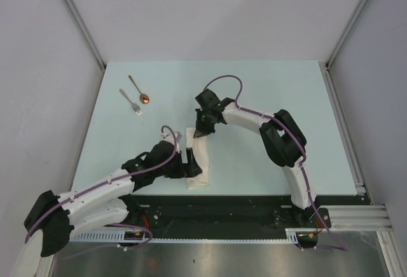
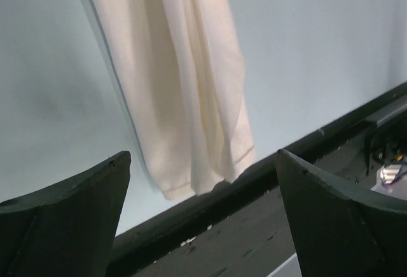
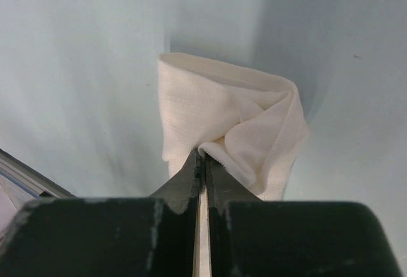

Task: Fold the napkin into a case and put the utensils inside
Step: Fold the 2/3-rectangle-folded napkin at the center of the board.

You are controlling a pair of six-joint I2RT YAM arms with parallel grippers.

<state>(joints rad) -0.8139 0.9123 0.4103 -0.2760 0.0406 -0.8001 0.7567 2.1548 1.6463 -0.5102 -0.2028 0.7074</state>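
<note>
Cream napkin (image 1: pixel 199 166) folded to a narrow strip; utensils not yet in.
We judge the fold roughly half done. The strip lies by the near edge of the desk (image 1: pixel 267 93), left of centre, with its long axis running from near edge to far edge. Its far end is bunched and pinched in the clenched right jaws. Left jaws stand released beside its near end, holding nothing. Fork (image 1: pixel 131 101) and spoon (image 1: pixel 140 90) lie close together toward the far-left corner; pocket-forming and loading remain.

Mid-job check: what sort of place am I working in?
Probably a lab test cell: pale-blue table, plain grey wall panels around it, aluminium framing along the near edge.
</note>
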